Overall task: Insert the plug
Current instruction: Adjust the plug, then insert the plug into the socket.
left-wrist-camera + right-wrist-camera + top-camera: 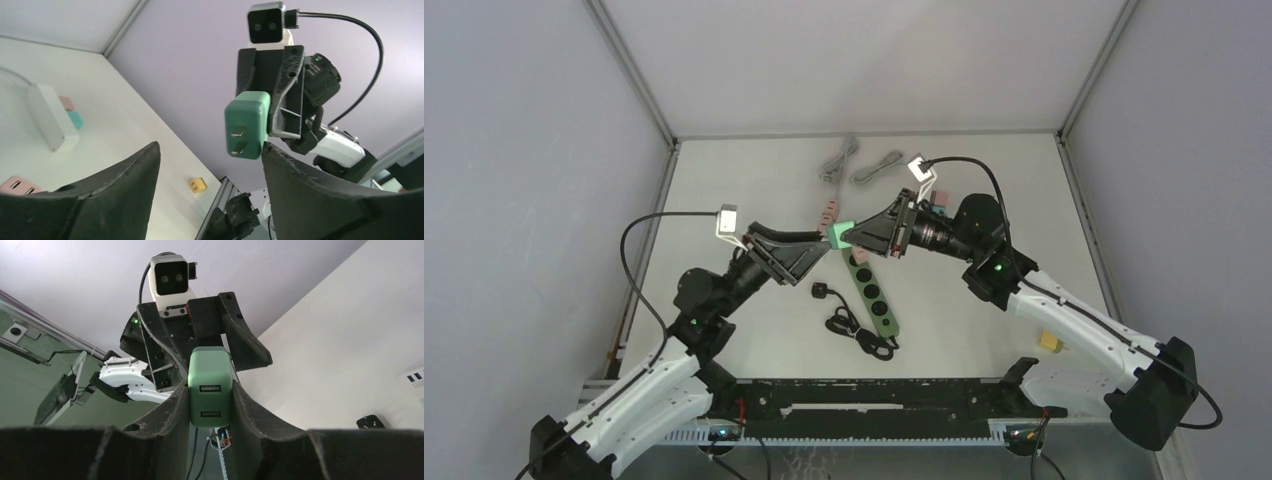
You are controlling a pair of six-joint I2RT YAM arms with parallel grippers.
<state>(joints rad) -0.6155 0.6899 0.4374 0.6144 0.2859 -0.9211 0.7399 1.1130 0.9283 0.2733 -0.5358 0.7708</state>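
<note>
While the right gripper was clamped on the green plug by its body, the prongs pointed bare toward the left arm, mid-air over the table | left gripper: jaws apart either side of the plug, gripping nothing | judged: body-only hold left prongs free for the power strip lying just below, sockets up.

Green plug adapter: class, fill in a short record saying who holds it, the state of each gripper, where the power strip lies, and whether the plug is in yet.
Held item: green plug adapter, its two flat prongs facing the left wrist camera
Holder: right gripper, shut on its sides
Left gripper: open, fingers spread, close to the pronged end
Height: in the air, above the table
Power strip: green, lying flat on the table
Inserted: not yet
</note>
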